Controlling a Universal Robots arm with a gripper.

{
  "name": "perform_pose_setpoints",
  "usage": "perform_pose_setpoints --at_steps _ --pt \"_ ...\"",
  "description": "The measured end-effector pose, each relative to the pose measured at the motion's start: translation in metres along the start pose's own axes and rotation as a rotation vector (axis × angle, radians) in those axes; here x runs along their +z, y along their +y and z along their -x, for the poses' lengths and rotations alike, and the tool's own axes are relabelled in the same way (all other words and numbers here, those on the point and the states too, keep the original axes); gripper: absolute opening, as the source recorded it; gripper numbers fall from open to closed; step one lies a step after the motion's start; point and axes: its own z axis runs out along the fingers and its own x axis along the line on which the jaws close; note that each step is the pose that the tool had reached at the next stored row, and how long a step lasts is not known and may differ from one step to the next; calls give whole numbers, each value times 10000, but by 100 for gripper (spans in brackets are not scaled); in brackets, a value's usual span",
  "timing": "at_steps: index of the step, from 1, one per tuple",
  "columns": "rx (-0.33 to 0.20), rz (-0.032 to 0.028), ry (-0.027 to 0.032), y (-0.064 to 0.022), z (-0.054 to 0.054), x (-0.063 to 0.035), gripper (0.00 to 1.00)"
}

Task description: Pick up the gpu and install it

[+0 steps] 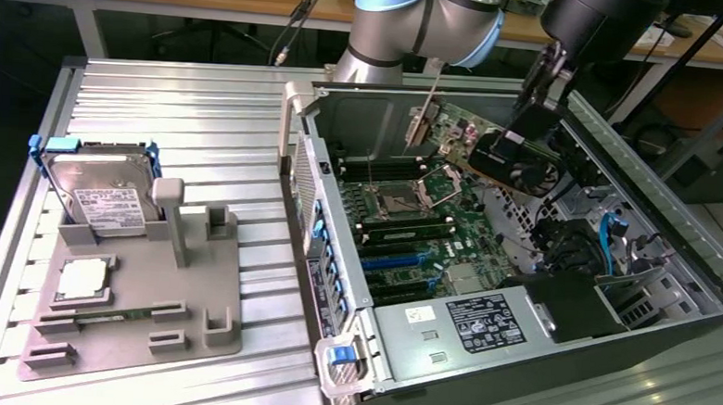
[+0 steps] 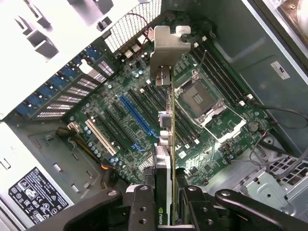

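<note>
— while the arm (image 1: 408,24) leans in over the open computer case (image 1: 655,274), what does the pincer hold?

— the gripper (image 1: 516,136) is clenched on the gpu (image 1: 482,148). one finger presses each flat face, with the card pinched between them. in the wrist view the dark fingers (image 2: 144,207) flank the card's near end.

— pose of the arm?

— its grey and blue joints sit at the top of the exterior view, above the case's far wall. the black tool slants down from there into the case mouth.

— location of the card?

— aloft inside the case, tilted, clear of the motherboard (image 1: 397,223) and seated in no slot. its silver bracket (image 1: 417,131) is the end toward the exterior view's left, and the fan face is toward the right. from the wrist, the card shows edge-on and runs away from the fingers. it hangs over the board between the blue slot (image 2: 137,115) and the processor socket (image 2: 198,98).

— other items noted?

— a grey fixture (image 1: 132,339) stands on the slatted table (image 1: 193,101), beside the case on the exterior view's left. it carries a hard drive (image 1: 108,194) upright in a blue caddy, a processor chip (image 1: 83,279) lying flat, and a memory stick (image 1: 114,315) lying in a groove.
</note>
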Motion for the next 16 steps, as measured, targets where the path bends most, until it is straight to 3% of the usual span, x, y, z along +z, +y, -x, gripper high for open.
perform_pose_setpoints --at_steps 5,16 --pt "-815 -2 36 0 0 0 27" --pt "-1201 -3 52 0 0 0 27"
